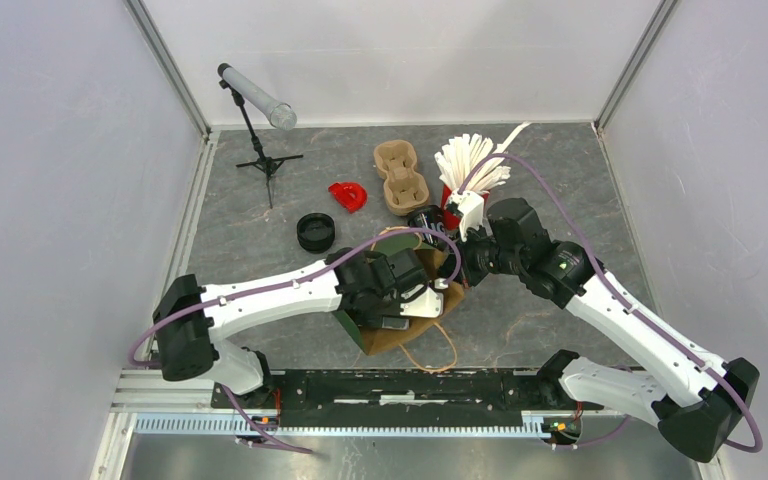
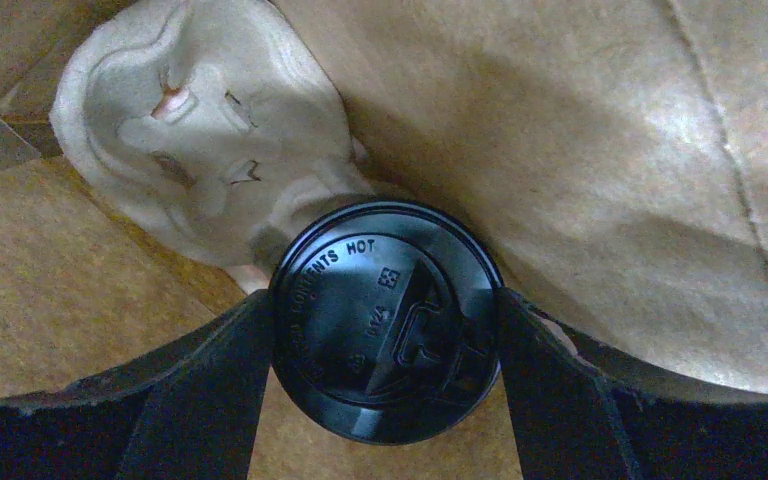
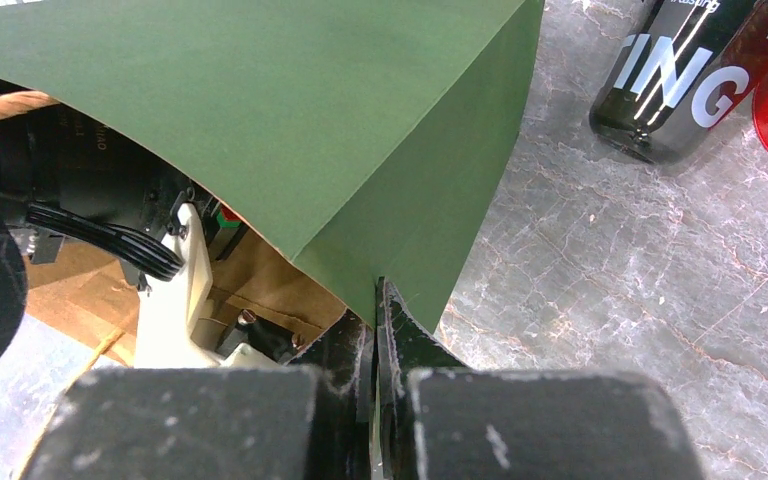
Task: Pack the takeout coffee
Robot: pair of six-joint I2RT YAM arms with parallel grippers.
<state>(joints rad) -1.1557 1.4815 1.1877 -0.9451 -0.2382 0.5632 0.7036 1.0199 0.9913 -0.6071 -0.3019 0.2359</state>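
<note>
The green paper bag (image 1: 352,322) stands upright near the table's front, brown inside (image 2: 610,130). My left gripper (image 2: 385,320) reaches into it, both fingers pressed against the black lid of the takeout coffee cup (image 2: 385,300). A pulp cup carrier (image 2: 190,130) sits in the bag just behind the cup. My right gripper (image 3: 375,300) is shut on the bag's green edge (image 3: 310,120), holding the mouth up; in the top view it (image 1: 457,268) is at the bag's right side.
On the grey table behind the bag are another pulp carrier (image 1: 400,175), a red lid (image 1: 348,195), a black lid (image 1: 315,232), a black can (image 3: 660,80) and a red holder of white stirrers (image 1: 470,165). A small stand with a grey tube (image 1: 258,110) is at back left.
</note>
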